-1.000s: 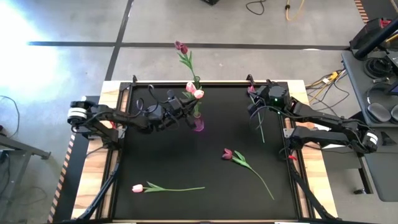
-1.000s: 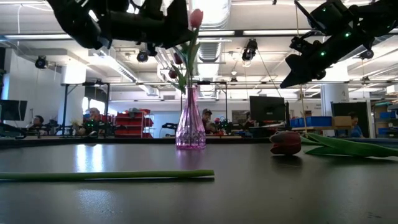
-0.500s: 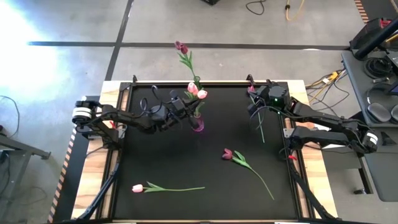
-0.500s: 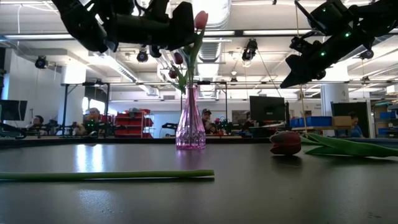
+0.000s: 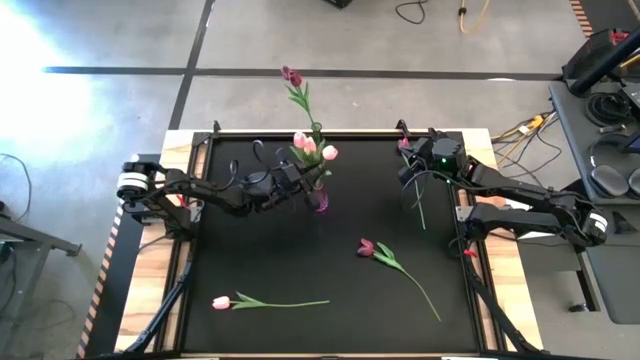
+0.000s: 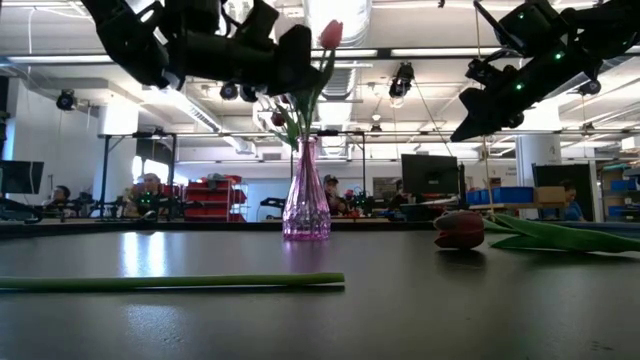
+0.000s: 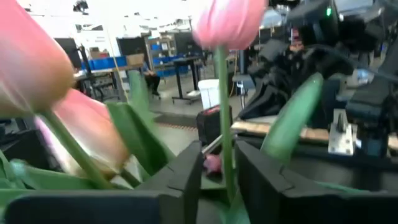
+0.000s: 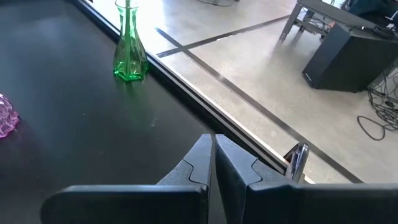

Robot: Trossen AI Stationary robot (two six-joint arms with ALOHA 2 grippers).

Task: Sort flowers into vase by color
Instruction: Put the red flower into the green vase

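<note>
Holding: your left gripper (image 7: 217, 177) pinches a pink tulip (image 5: 329, 153) stem above the pink vase (image 6: 306, 203).
Right gripper (image 8: 213, 163): closed on a stem, raised at the table's far right.
Loose flowers: one pink tulip (image 5: 222, 302), one dark tulip (image 5: 366, 247), near edge.

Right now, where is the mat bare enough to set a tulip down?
Bare: the near-left mat between the left gripper and the pink tulip, and the middle beside the maroon tulip. Crowded: around the pink vase and the green vase.
</note>
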